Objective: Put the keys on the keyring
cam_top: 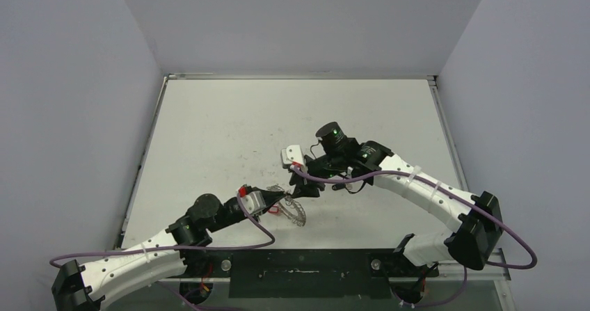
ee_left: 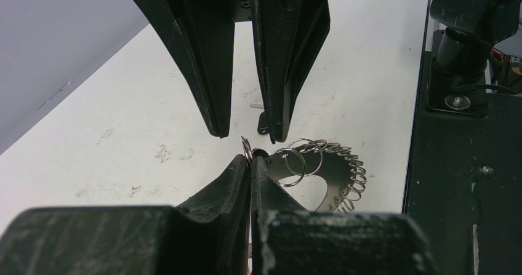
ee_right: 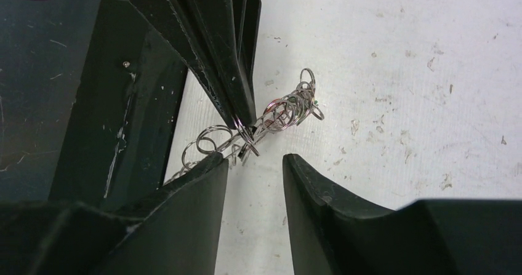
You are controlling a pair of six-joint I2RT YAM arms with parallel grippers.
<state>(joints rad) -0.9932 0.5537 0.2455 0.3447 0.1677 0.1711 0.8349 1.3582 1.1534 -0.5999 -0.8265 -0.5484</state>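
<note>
1. The keyring (cam_top: pixel 296 212) is a wide, flat grey metal ring. Small wire loops crowd its outer edge and give it a frilly look.
2. It is held over the front middle of the table (cam_top: pixel 229 130), between the two gripper tips. The whole ring is lifted off the table and is tilted rather than lying flat.
3. From the top camera its long axis runs diagonally, from far-left at the held end to near-right.
4. The right wrist camera sees it almost edge-on (ee_right: pixel 283 112), as a band of loops rising from lower left to upper right.
5. The left gripper (ee_left: pixel 249 161) is pinched tight on one small edge loop of the keyring (ee_left: pixel 314 167).
6. The right gripper (ee_right: pixel 253 161) has its jaws partly apart and holds nothing. Its tips are just beside the held loop.
</note>
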